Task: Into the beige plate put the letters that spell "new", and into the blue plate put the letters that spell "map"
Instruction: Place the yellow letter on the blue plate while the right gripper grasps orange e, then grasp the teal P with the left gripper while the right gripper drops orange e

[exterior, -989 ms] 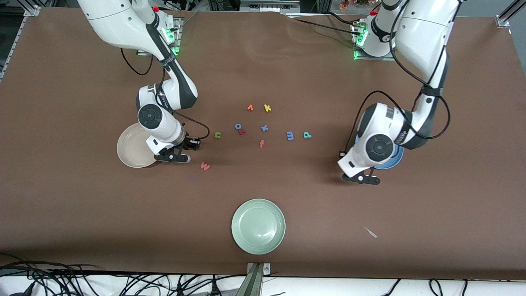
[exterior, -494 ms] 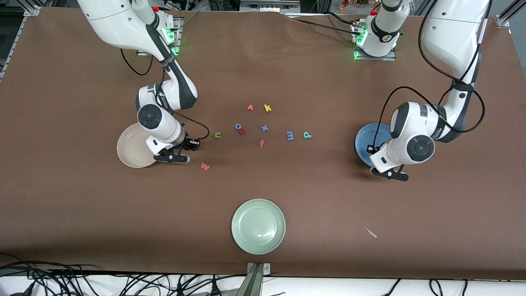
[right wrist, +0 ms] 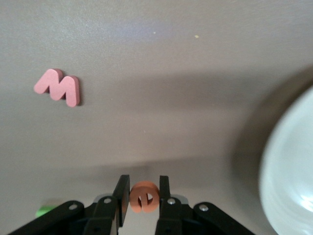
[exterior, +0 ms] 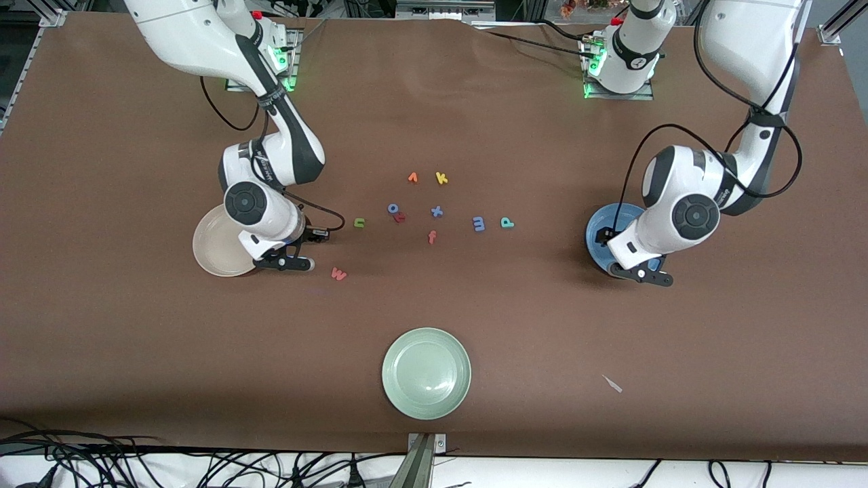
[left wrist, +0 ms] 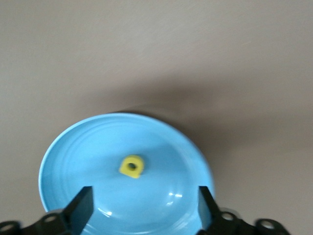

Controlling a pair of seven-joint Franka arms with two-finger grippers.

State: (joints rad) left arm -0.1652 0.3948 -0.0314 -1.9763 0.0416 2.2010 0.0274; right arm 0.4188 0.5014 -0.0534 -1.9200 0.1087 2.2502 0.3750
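Left gripper (left wrist: pixel 142 215) spread over blue plate (left wrist: pixel 73 147), yellow a (left wrist: pixel 132 166) dropped inside; right gripper (right wrist: pixel 143 196) grasping orange e (right wrist: pixel 143 199), which next needs carrying over beige plate (exterior: pixel 210 247).

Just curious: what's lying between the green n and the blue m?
In the front view, between n and m: blue o, a red letter, blue x and f.
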